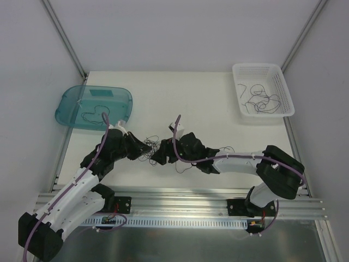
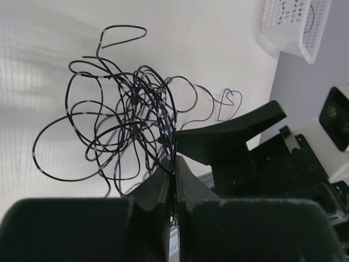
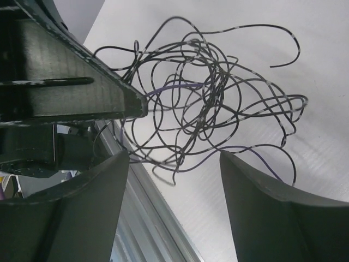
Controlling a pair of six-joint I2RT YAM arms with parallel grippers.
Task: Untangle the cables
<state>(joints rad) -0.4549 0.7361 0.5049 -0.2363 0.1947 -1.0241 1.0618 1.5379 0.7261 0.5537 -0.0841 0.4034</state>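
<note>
My left gripper [image 2: 175, 166] was clamped on a strand of the cables [image 2: 128, 117], knotted together between my arms at the table's [image 1: 207, 98] front, so my right gripper [image 3: 174, 185], fingers apart around the knot, needed one loop only, pulled slowly.

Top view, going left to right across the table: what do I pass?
In order: teal tray → left pincer, shut on the cable tangle → right pincer, open → white basket.
</note>
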